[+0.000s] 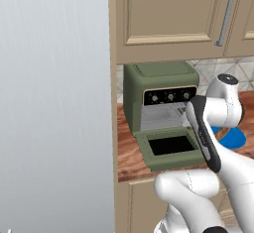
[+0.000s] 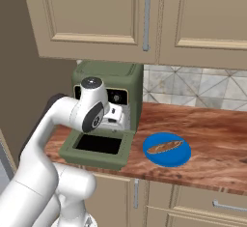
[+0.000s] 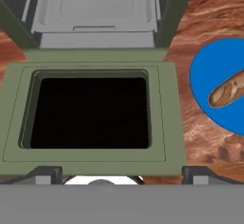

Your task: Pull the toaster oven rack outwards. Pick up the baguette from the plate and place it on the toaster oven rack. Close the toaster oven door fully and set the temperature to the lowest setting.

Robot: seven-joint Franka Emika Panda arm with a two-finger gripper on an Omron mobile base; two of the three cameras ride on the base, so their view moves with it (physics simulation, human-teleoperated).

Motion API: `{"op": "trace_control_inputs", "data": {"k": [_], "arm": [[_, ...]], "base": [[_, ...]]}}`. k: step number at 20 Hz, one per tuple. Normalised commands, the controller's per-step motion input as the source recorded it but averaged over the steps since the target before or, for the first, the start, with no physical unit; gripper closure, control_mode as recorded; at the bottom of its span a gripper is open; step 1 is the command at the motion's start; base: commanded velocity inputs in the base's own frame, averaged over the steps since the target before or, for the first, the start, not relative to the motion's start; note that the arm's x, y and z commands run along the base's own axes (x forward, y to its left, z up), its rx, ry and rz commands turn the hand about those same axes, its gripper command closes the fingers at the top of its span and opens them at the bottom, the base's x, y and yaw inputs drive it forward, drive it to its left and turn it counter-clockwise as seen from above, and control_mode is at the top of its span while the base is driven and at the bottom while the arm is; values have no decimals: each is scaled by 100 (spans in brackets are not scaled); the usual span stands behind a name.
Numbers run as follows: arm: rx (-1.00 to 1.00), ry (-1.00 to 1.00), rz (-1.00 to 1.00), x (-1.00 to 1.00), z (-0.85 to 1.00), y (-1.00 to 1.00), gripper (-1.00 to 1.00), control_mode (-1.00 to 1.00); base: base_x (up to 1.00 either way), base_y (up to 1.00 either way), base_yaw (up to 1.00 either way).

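Gripper point(image 3: 119, 173) gapes wide, empty, above the lowered toaster oven door point(image 3: 93, 111); baguette point(image 3: 228, 90) (on plate point(image 3: 209, 75)) seemingly unobstructed.

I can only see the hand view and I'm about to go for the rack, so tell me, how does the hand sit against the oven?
Observer: The gripper hangs before the cavity, above the lowered toaster oven door.
Operator: Where are the knobs?
Observer: Three knobs sit in a row on the black strip above the cavity.
Operator: Is the plate fully on the counter?
Observer: Yes, the whole plate rests on the counter right of the door, with the baguette on it.
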Motion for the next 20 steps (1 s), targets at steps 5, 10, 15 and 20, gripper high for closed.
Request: {"op": "trace_control_inputs", "data": {"k": [5,10,15,20], "arm": [[2,-3,0,0,-14,0,-100,-100],[9,-3,0,0,-7,0,-100,-100],[15,-1,0,0,-1,0,-100,-100],[13,-1,0,0,0,0,-100,-100]], "base": [[0,0,0],[0,0,0],[0,0,0],[0,0,0]]}}
